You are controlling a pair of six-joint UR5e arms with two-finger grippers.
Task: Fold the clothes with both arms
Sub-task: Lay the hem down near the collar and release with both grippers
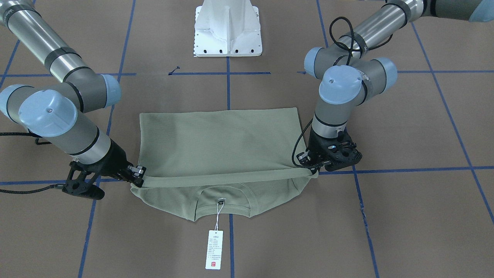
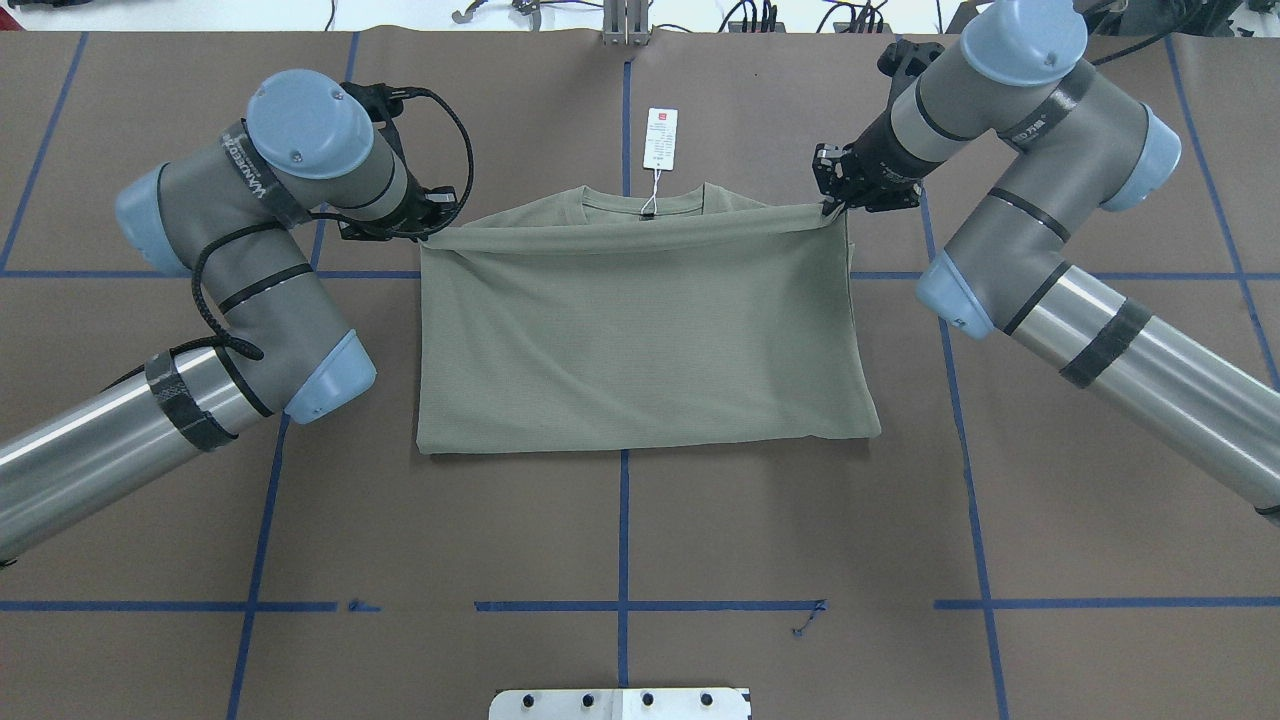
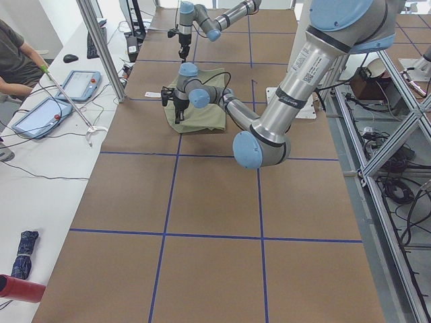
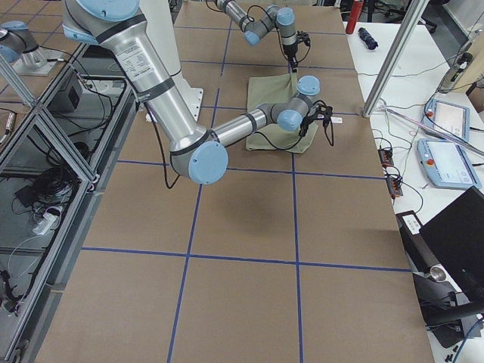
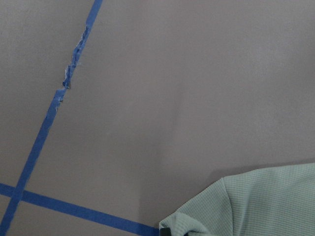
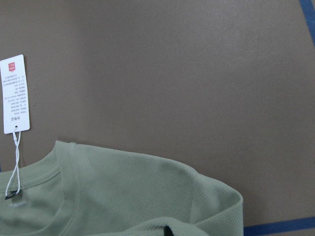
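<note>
The sage-green shirt (image 2: 640, 340) lies on the brown surface (image 2: 640, 560) just on the robot's side of the white hang tag (image 2: 660, 138). It is doubled over, with the upper layer drawn toward the tag and stopping short of the collar (image 2: 645, 200). The left claw (image 2: 432, 228) is clamped on one corner of that carried edge (image 2: 640, 238) and the right claw (image 2: 832, 205) on the other, one on either side of the tag, with the edge stretched taut between them and raised a little off the lower layer. The main risk is probably a crooked fold. In the overhead view the right claw's corner sits nearer the tag than the left one's, so the edge already slants, and setting it down like that would leave the layers out of line. The tension is a second concern: if one claw lets go before the other, the knit may spring toward the corner that remains held and bunch up. Pulling further toward the tag could drag the lower layer along or cover the collar and catch the tag's string. Each claw grips only a small pinch of fabric, so a corner might slip free early and flop back away from the tag.
</note>
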